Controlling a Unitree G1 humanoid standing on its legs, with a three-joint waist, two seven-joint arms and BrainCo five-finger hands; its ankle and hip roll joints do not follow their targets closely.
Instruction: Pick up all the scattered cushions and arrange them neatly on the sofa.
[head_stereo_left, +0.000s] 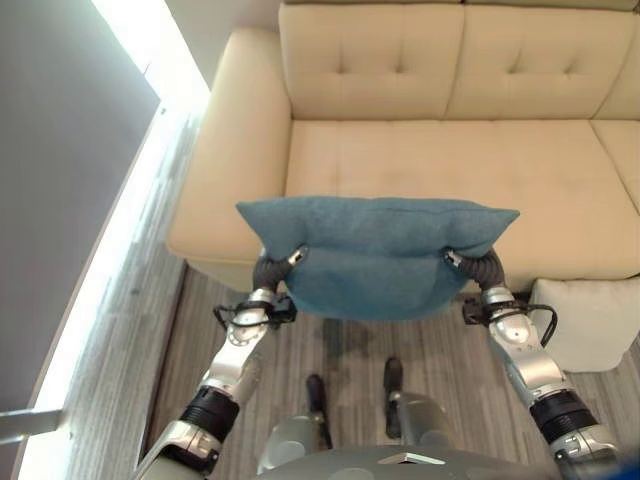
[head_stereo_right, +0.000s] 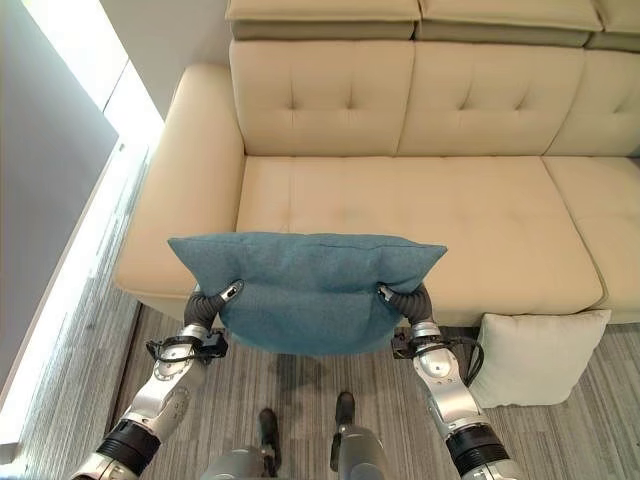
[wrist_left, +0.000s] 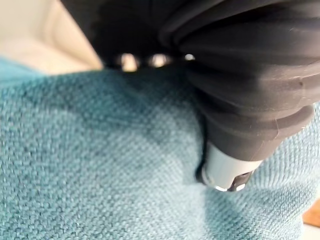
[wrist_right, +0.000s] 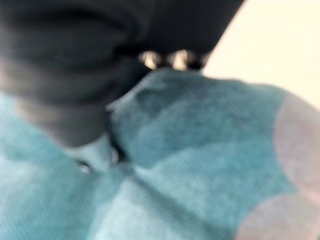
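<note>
held level over the floor, just short of the sofa (head_stereo_right: 400, 215), teal cushion (head_stereo_right: 305, 290) clamped at each lower corner by left hand (head_stereo_right: 213, 301) and right hand (head_stereo_right: 405, 300), likely for flat placing; white cushion (head_stereo_right: 535, 355) leaned by the base

No readable text — no labels, numbers, signs.

Left arm: we reach it forward from the lower left, wrist bent upward.
Left hand (head_stereo_left: 283, 262): we pinch the left underside of the teal knitted cushion (head_stereo_left: 375, 250), thumb dug into the cloth.
Right arm: we mirror it from the lower right.
Right hand (head_stereo_left: 470, 263): we clamp the cushion's right underside, thumb on top.
</note>
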